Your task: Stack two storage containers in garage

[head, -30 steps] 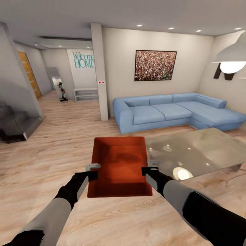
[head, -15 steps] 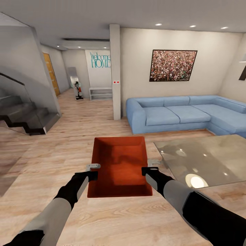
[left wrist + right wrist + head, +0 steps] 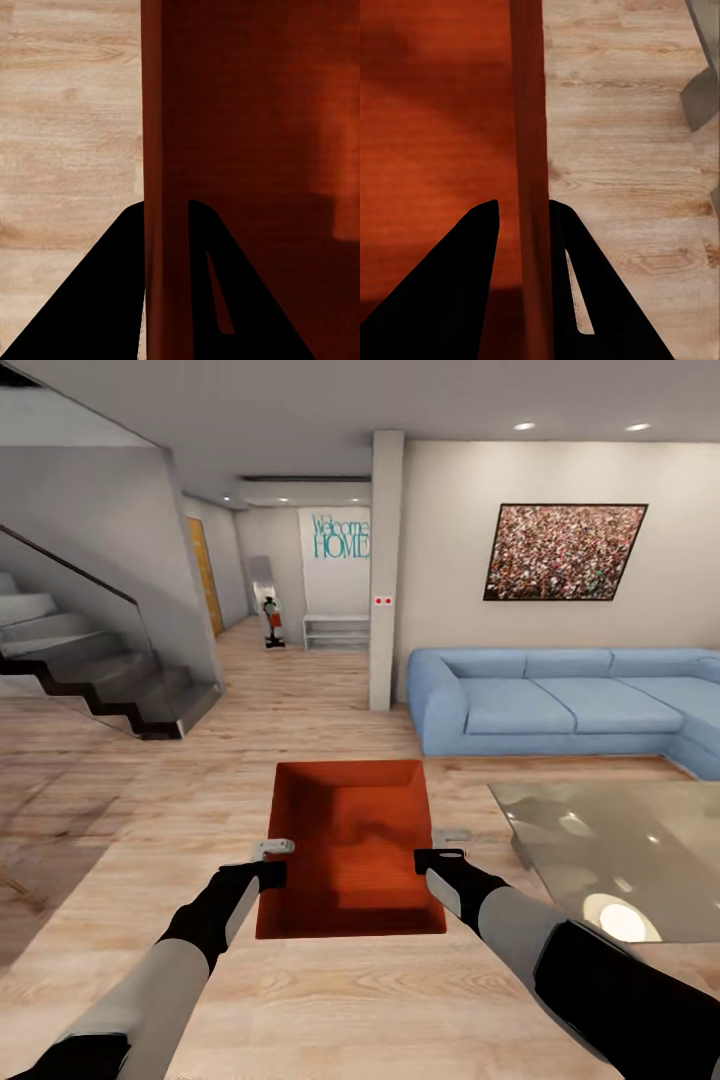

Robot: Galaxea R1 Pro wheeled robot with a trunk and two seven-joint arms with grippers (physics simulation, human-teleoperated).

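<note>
I carry one orange-red storage container (image 3: pixel 350 845) in front of me, above the living room's light wood planks. My left gripper (image 3: pixel 272 862) is shut on its left wall and my right gripper (image 3: pixel 430 856) is shut on its right wall. In the left wrist view the container wall (image 3: pixel 166 150) runs between the two dark fingers (image 3: pixel 112 292). The right wrist view has the same arrangement, with the wall (image 3: pixel 531 150) pinched between the fingers (image 3: pixel 457 285). The bin is open-topped and holds nothing.
A blue sofa (image 3: pixel 570 705) stands at the right, with a glass-topped table (image 3: pixel 620 850) in front of it. A staircase (image 3: pixel 90 670) rises at the left. A white pillar (image 3: pixel 386 570) stands ahead, beside a corridor with a wooden door (image 3: pixel 203 575) and a bench (image 3: pixel 335 632).
The whole view has swung to the left: sofa, table and pillar have slid rightward and the staircase has come into view. The container and both grippers keep the same hold.
</note>
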